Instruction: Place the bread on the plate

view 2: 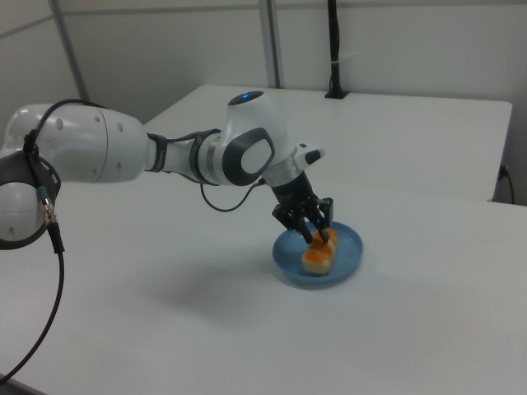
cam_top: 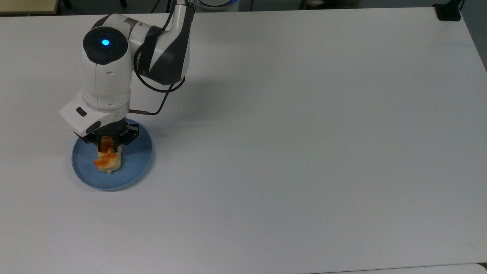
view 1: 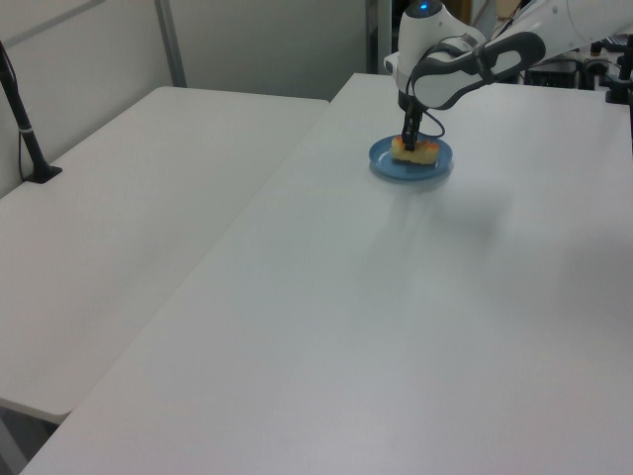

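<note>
The light-blue plate lies on the white table, on the top view's left. The pale-tan bread with orange-brown patches sits over the plate's middle and seems to touch its surface. My gripper comes straight down from above, opening at the bread's upper end. In the left view the bread lies across the plate under the gripper. In the right view the bread is low in the plate, with the gripper opening at its top.
The arm reaches in from the top view's upper edge. A black clamp base sits on the table's far right corner. A second white table with a black post adjoins it on the left view's left.
</note>
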Controlling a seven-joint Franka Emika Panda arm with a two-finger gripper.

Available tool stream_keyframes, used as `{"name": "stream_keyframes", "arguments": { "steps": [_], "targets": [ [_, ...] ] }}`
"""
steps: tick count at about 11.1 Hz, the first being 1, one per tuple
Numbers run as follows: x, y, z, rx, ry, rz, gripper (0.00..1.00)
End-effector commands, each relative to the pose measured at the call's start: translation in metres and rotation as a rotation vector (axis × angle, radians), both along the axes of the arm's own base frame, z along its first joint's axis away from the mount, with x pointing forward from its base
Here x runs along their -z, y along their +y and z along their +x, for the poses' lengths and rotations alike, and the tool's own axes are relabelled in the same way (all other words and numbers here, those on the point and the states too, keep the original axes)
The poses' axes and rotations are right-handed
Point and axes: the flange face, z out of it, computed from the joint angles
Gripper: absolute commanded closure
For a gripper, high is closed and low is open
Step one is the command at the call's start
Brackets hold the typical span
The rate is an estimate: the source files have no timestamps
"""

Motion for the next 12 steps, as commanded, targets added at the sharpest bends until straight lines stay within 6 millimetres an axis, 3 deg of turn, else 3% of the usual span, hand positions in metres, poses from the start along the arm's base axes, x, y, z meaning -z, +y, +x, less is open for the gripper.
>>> {"name": "stream_keyframes", "arguments": {
  "steps": [1,2,3,5,7,9,11,12],
  "targets": [
    [-0.039,0.0,0.0,0.032,-0.072,0.027,0.0],
    [-0.074,-0.001,-0.011,0.044,-0.097,0.048,0.0],
    [-0.099,0.0,-0.029,0.065,-0.056,0.084,0.0],
    [-0.171,0.007,-0.069,0.129,-0.015,0.169,0.0],
    [-0.221,0.043,-0.106,0.182,0.054,0.262,0.0],
    [-0.256,0.094,-0.132,0.21,0.101,0.308,0.0],
    [-0.263,0.138,-0.146,0.217,0.119,0.325,0.0],
    [-0.26,0.146,-0.149,0.192,0.13,0.328,0.0]
  ]
}}
